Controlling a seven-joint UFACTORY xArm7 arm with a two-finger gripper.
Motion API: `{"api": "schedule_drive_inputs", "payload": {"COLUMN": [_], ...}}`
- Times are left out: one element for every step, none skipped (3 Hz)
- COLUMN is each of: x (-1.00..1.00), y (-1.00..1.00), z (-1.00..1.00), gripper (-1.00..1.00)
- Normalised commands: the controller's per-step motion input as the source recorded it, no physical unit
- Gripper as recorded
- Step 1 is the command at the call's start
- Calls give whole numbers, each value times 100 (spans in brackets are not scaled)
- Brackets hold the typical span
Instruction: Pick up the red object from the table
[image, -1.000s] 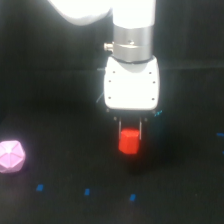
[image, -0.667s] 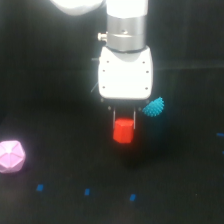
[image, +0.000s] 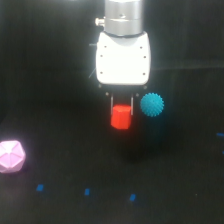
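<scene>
The red object (image: 120, 117), a small bright red-orange faceted block, hangs in the air above the black table (image: 60, 100) near the middle of the exterior view. My gripper (image: 121, 106) is shut on its top, with thin grey fingers (image: 131, 101) on either side. The white gripper body (image: 123, 59) fills the upper middle of the view. A dim shadow lies on the table below the block.
A spiky cyan ball (image: 152, 104) rests just to the exterior view's right of the held block. A pale pink polyhedron (image: 11, 156) sits at the exterior view's left edge. Small blue marks (image: 86, 191) dot the table near the bottom.
The gripper has risen with the red object in it, lifting it off the table. The cyan ball, hidden behind the gripper a second ago, now shows beside it.
</scene>
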Motion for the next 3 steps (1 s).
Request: {"api": "schedule_drive_inputs", "payload": {"x": [9,-9,13], "y": [22,100,40], "z": [48,87,42], "gripper": [-100,-100,-100]}}
